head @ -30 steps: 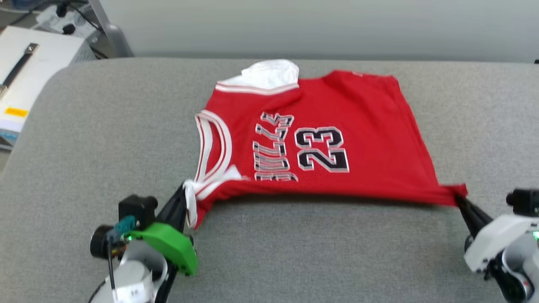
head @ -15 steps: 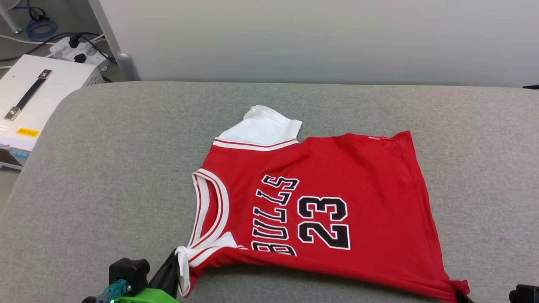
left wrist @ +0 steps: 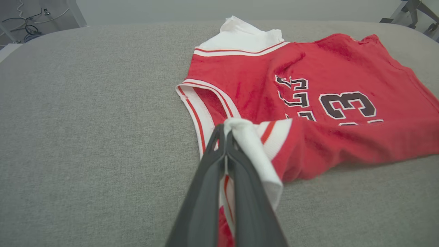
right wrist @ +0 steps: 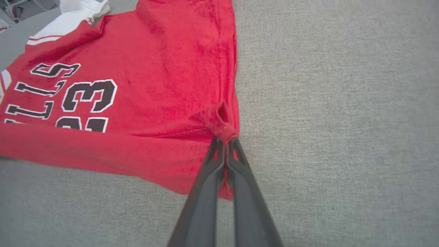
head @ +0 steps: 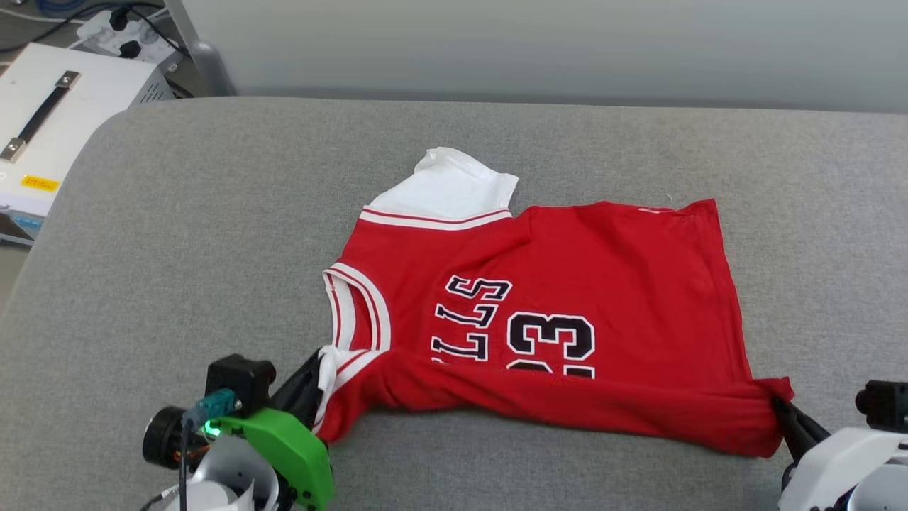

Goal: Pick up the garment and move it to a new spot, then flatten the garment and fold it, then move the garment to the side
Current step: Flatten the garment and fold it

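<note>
Garment (head: 603,270) lies on the grey surface (head: 177,248), near edge rolled over. Left gripper (left wrist: 225,134) is closed on its white sleeve, right gripper (right wrist: 226,141) on the hem corner; carry both forward level, together.

The folded-over near edge of the garment (head: 567,284) hides the lower half of its number print (head: 552,335) and the first letters of the lettering (head: 472,312) beside it. The near sleeve (left wrist: 253,147) is bunched in the left gripper (left wrist: 224,132), so I cannot make out its shape. The head view's bottom corner cuts the body of the right gripper (head: 780,408). The white box (head: 42,142) runs off the left edge; its yellow label (head: 39,184) is too small to read.
</note>
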